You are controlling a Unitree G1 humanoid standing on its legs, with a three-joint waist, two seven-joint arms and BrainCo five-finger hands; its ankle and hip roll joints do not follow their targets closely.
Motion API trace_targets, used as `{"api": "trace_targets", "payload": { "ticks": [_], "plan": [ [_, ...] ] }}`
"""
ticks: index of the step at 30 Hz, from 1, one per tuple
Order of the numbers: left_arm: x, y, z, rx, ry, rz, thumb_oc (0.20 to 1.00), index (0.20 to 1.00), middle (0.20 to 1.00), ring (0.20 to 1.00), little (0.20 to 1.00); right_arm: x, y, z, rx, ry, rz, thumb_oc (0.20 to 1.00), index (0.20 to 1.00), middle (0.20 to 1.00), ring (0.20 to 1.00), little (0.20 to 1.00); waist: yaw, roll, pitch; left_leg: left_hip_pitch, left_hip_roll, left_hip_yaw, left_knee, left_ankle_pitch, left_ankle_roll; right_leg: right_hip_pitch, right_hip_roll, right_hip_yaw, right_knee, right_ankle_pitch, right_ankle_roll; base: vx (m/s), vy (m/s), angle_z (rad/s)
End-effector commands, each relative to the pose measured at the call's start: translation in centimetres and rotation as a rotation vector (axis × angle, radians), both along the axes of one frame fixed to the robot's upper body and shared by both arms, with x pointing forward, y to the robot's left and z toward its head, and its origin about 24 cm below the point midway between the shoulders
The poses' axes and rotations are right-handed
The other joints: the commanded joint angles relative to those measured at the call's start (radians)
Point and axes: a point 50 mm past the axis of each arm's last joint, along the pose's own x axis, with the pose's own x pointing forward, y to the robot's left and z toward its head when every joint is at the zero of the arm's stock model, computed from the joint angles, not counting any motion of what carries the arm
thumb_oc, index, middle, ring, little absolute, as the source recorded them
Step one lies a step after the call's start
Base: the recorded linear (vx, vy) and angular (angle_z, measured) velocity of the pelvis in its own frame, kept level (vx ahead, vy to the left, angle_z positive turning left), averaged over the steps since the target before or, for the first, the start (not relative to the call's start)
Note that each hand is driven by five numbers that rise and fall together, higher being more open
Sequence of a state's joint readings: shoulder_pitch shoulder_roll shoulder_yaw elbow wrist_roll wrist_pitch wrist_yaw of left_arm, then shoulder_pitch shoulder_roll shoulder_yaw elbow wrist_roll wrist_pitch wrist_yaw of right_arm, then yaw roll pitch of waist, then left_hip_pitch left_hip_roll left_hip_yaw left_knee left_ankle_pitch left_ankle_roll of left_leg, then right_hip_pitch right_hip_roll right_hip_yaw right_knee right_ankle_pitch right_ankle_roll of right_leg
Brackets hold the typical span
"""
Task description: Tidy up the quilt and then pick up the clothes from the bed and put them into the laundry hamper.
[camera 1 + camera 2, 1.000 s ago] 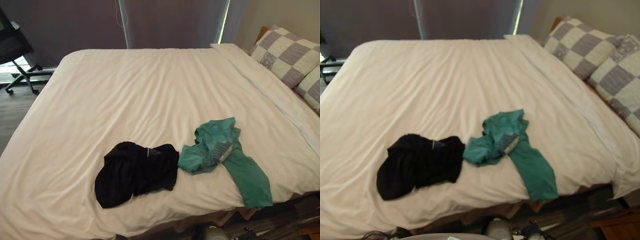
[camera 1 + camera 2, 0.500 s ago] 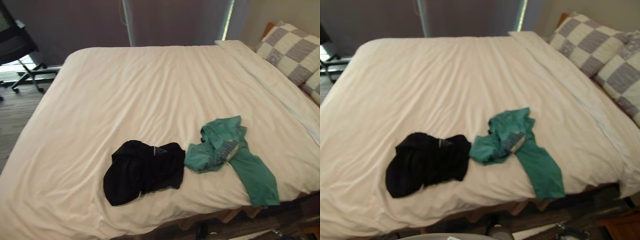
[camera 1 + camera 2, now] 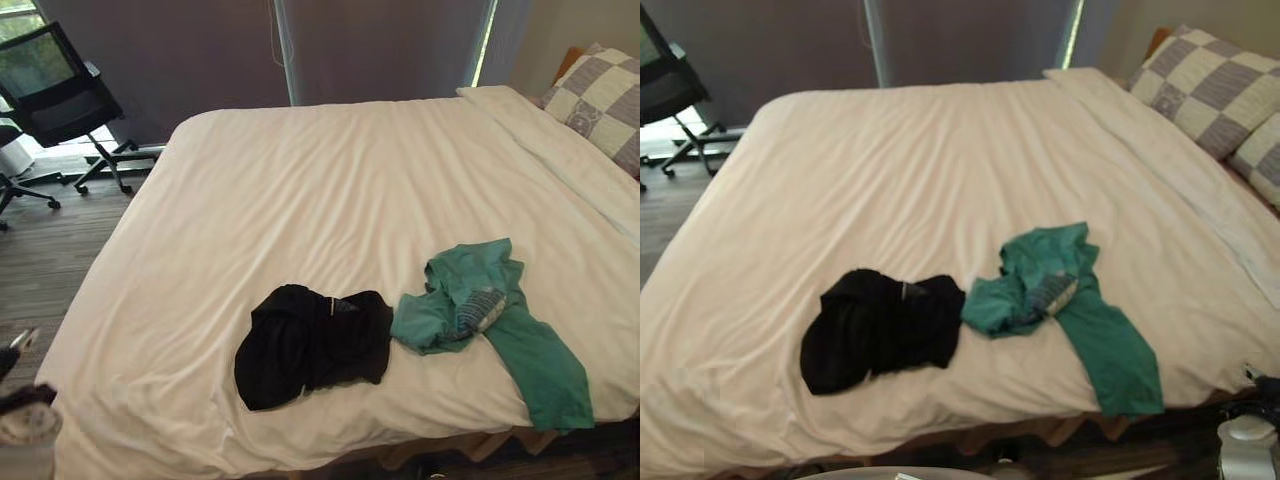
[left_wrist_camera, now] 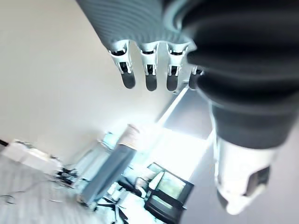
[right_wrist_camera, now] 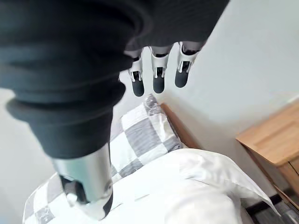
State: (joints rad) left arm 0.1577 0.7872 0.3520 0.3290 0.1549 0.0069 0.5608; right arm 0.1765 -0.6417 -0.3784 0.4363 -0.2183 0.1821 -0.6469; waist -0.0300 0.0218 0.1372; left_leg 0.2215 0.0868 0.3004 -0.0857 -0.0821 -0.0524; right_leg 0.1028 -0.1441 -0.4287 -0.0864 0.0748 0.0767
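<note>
Left eye view: we are seeing the white quilt point(image 3: 330, 190) lying smooth, with black clothes point(image 3: 312, 343) beside green clothes point(image 3: 495, 325) near its front edge. Left wrist view: the left hand point(image 4: 154, 60) is held out level with open fingers, seemingly empty. Right wrist view: the right hand point(image 5: 154, 65) is likewise open, above checked pillows point(image 5: 140, 140).

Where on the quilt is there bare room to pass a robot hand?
The quilt is bare from the black garment and green shirt to the far edge, and left of the black garment. The two garments crowd the near edge, almost touching.
</note>
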Motion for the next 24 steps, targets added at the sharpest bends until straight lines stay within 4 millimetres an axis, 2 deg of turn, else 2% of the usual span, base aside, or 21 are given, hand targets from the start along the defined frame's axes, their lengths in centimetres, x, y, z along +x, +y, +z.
{"api": "trace_targets", "payload": {
  "ticks": [1, 2, 3, 4, 5, 6, 7, 8, 9, 11, 13, 14, 15, 17, 19, 21, 22, 24],
  "plan": [
    [4.1, -3.1, 2.2, 0.115, 0.023, -0.254, 1.000, 1.000, 1.000, 1.000, 1.000, 6.3, 2.1, 4.5, -0.153, -0.066, 0.282, 1.000, 1.000, 1.000, 1.000, 1.000, -0.012, -0.027, 0.015, -0.016, 0.033, 0.028, 0.019, -0.014, -0.045, 0.018, -0.126, 0.004, 0.079, -0.079, 0.122, 0.03, -0.017, -0.13],
    [5.1, -4.5, 1.5, 0.089, 0.048, -0.324, 1.000, 1.000, 1.000, 1.000, 1.000, 7.0, 2.5, 4.9, -0.172, -0.045, 0.327, 1.000, 1.000, 1.000, 1.000, 1.000, -0.012, -0.026, 0.018, -0.013, 0.033, 0.033, 0.019, -0.016, -0.045, 0.017, -0.126, 0.007, 0.079, -0.078, 0.123, 0.02, -0.014, -0.18],
    [5.1, -4.5, 1.5, 0.089, 0.047, -0.324, 1.000, 1.000, 1.000, 1.000, 1.000, 7.0, 2.5, 4.9, -0.172, -0.045, 0.326, 1.000, 1.000, 1.000, 1.000, 1.000, -0.012, -0.026, 0.018, -0.013, 0.033, 0.033, 0.019, -0.016, -0.045, 0.017, -0.126, 0.007, 0.079, -0.078, 0.123, 0.03, -0.015, -0.17],
    [7.0, -7.7, 0.0, 0.066, 0.122, -0.467, 1.000, 1.000, 1.000, 1.000, 1.000, 8.9, 4.2, 5.6, -0.199, -0.034, 0.434, 1.000, 1.000, 1.000, 1.000, 1.000, -0.023, -0.029, 0.023, -0.010, 0.031, 0.043, 0.022, -0.020, -0.042, 0.010, -0.129, 0.015, 0.083, -0.077, 0.124, 0.02, -0.006, -0.15],
    [7.1, -7.8, 0.0, 0.066, 0.121, -0.468, 1.000, 1.000, 1.000, 1.000, 1.000, 8.9, 4.1, 5.6, -0.200, -0.034, 0.432, 1.000, 1.000, 1.000, 1.000, 1.000, -0.021, -0.028, 0.024, -0.010, 0.030, 0.044, 0.022, -0.020, -0.042, 0.009, -0.130, 0.016, 0.084, -0.077, 0.124, 0.02, -0.012, -0.10],
    [8.6, -10.8, -1.0, 0.073, 0.177, -0.585, 1.000, 1.000, 1.000, 1.000, 1.000, 10.2, 5.7, 6.1, -0.212, -0.037, 0.513, 1.000, 1.000, 1.000, 1.000, 1.000, -0.030, -0.030, 0.035, -0.012, 0.030, 0.052, 0.026, -0.023, -0.038, -0.006, -0.134, 0.025, 0.093, -0.077, 0.126, 0.00, -0.003, -0.12],
    [8.7, -10.9, -1.0, 0.073, 0.176, -0.586, 1.000, 1.000, 1.000, 1.000, 1.000, 10.2, 5.7, 6.1, -0.213, -0.037, 0.511, 1.000, 1.000, 1.000, 1.000, 1.000, -0.028, -0.029, 0.036, -0.013, 0.029, 0.053, 0.026, -0.024, -0.038, -0.007, -0.135, 0.027, 0.094, -0.078, 0.126, -0.02, -0.006, -0.21],
    [9.7, -13.1, -2.8, 0.052, 0.245, -0.651, 1.000, 1.000, 1.000, 1.000, 1.000, 11.4, 7.0, 6.1, -0.219, -0.026, 0.569, 1.000, 1.000, 1.000, 1.000, 1.000, -0.037, -0.032, 0.047, -0.020, 0.028, 0.063, 0.032, -0.026, -0.035, -0.025, -0.140, 0.037, 0.105, -0.078, 0.127, -0.02, 0.000, -0.22],
    [9.8, -13.2, -2.8, 0.053, 0.243, -0.652, 1.000, 1.000, 1.000, 1.000, 1.000, 11.4, 7.0, 6.2, -0.220, -0.027, 0.567, 1.000, 1.000, 1.000, 1.000, 1.000, -0.035, -0.031, 0.048, -0.021, 0.028, 0.064, 0.032, -0.027, -0.035, -0.028, -0.141, 0.038, 0.107, -0.079, 0.127, -0.03, 0.001, -0.22],
    [10.5, -15.1, -4.3, 0.029, 0.300, -0.688, 1.000, 1.000, 1.000, 1.000, 1.000, 12.3, 8.0, 6.6, -0.235, -0.033, 0.605, 1.000, 1.000, 1.000, 1.000, 1.000, -0.040, -0.032, 0.063, -0.035, 0.027, 0.073, 0.041, -0.028, -0.032, -0.049, -0.146, 0.048, 0.116, -0.078, 0.127, -0.06, 0.004, -0.10],
    [10.9, -16.5, -5.8, 0.014, 0.362, -0.700, 1.000, 1.000, 1.000, 1.000, 1.000, 12.8, 8.6, 6.8, -0.244, -0.033, 0.620, 1.000, 1.000, 1.000, 1.000, 1.000, -0.044, -0.033, 0.079, -0.047, 0.024, 0.078, 0.047, -0.030, -0.029, -0.067, -0.151, 0.055, 0.121, -0.076, 0.127, -0.08, 0.014, -0.20],
    [10.6, -17.2, -7.4, 0.009, 0.432, -0.689, 1.000, 1.000, 1.000, 1.000, 1.000, 13.2, 9.1, 7.0, -0.250, -0.036, 0.630, 1.000, 1.000, 1.000, 1.000, 1.000, -0.044, -0.035, 0.090, -0.056, 0.022, 0.083, 0.053, -0.033, -0.026, -0.077, -0.156, 0.057, 0.127, -0.076, 0.126, -0.04, 0.013, -0.17],
    [10.7, -17.2, -7.4, 0.009, 0.432, -0.689, 1.000, 1.000, 1.000, 1.000, 1.000, 13.2, 9.1, 7.0, -0.251, -0.036, 0.629, 1.000, 1.000, 1.000, 1.000, 1.000, -0.043, -0.034, 0.090, -0.057, 0.022, 0.083, 0.053, -0.033, -0.026, -0.078, -0.156, 0.057, 0.128, -0.077, 0.126, -0.03, 0.018, -0.13],
    [9.5, -17.4, -9.3, -0.041, 0.507, -0.673, 1.000, 1.000, 1.000, 1.000, 1.000, 13.2, 9.0, 6.9, -0.243, -0.024, 0.613, 1.000, 1.000, 1.000, 1.000, 1.000, -0.036, -0.033, 0.101, -0.065, 0.018, 0.081, 0.056, -0.036, -0.022, -0.083, -0.162, 0.052, 0.133, -0.076, 0.125, -0.01, 0.014, -0.09],
    [9.5, -17.4, -9.3, -0.042, 0.509, -0.673, 1.000, 1.000, 1.000, 1.000, 1.000, 13.2, 9.0, 6.9, -0.243, -0.022, 0.613, 1.000, 1.000, 1.000, 1.000, 1.000, -0.037, -0.033, 0.100, -0.066, 0.017, 0.081, 0.057, -0.036, -0.022, -0.084, -0.162, 0.052, 0.134, -0.077, 0.126, 0.00, 0.000, 0.00],
    [7.0, -16.5, -11.0, -0.109, 0.565, -0.634, 1.000, 1.000, 1.000, 1.000, 1.000, 13.5, 8.7, 7.5, -0.248, -0.030, 0.593, 1.000, 1.000, 1.000, 1.000, 1.000, -0.010, -0.031, 0.123, -0.089, 0.016, 0.067, 0.070, -0.037, -0.018, -0.095, -0.167, 0.042, 0.140, -0.076, 0.124, -0.03, 0.019, 0.03],
    [6.9, -16.5, -11.0, -0.110, 0.565, -0.633, 1.000, 1.000, 1.000, 1.000, 1.000, 13.5, 8.7, 7.5, -0.248, -0.029, 0.594, 1.000, 1.000, 1.000, 1.000, 1.000, -0.011, -0.032, 0.122, -0.090, 0.016, 0.066, 0.071, -0.038, -0.018, -0.095, -0.168, 0.042, 0.141, -0.076, 0.124, -0.03, 0.011, 0.07],
    [5.6, -15.8, -11.3, -0.118, 0.583, -0.617, 1.000, 1.000, 1.000, 1.000, 1.000, 13.7, 8.5, 8.0, -0.261, -0.036, 0.580, 1.000, 1.000, 1.000, 1.000, 1.000, 0.009, -0.032, 0.140, -0.107, 0.015, 0.054, 0.080, -0.037, -0.017, -0.101, -0.172, 0.035, 0.145, -0.075, 0.123, -0.06, 0.003, 0.08]
  ]
}}
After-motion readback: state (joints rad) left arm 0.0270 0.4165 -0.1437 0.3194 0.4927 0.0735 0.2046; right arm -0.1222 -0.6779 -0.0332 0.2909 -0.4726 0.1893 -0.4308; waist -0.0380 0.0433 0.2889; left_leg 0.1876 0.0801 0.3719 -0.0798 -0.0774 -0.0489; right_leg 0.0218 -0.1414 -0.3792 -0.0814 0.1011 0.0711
